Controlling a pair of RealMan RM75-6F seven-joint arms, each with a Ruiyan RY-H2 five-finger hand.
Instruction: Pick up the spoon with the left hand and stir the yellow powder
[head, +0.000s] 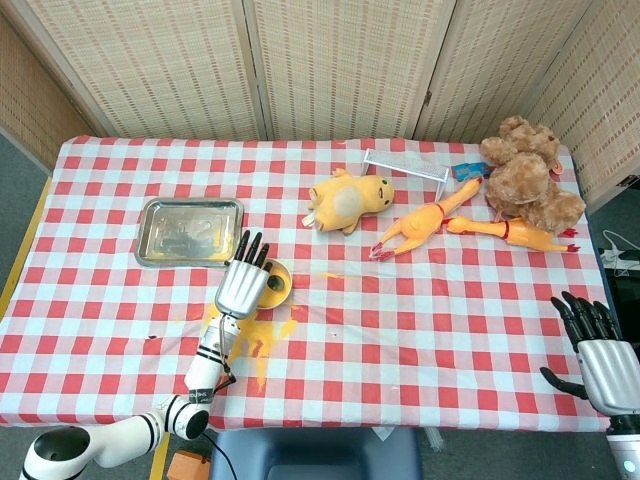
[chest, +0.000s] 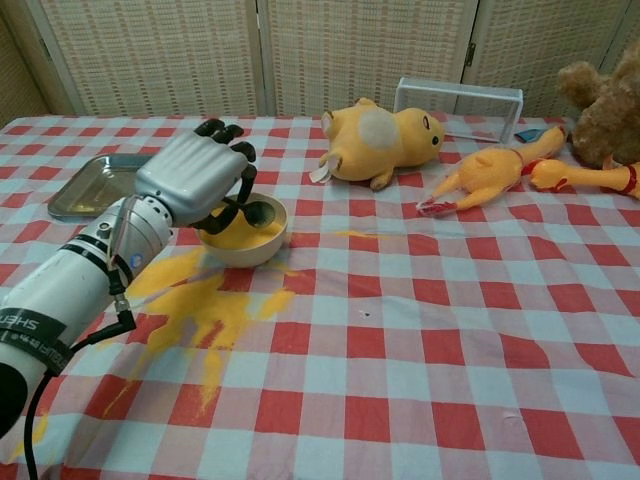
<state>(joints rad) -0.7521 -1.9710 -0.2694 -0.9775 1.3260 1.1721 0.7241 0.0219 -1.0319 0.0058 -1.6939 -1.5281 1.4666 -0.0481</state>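
At the near edge of the tabletop (chest: 420, 400), around five o'clock, the right hand (head: 600, 358) hangs released, fingers spread. Toward eight o'clock spilled yellow powder (chest: 195, 300) stains the checked cloth. Just beyond it the left hand (chest: 195, 180) grips the spoon (chest: 262, 211), its bowl over the powder inside the small bowl (chest: 245, 245). Farther at ten o'clock lies a metal tray (head: 190, 230); plush toys (head: 350, 198) sit past one o'clock.
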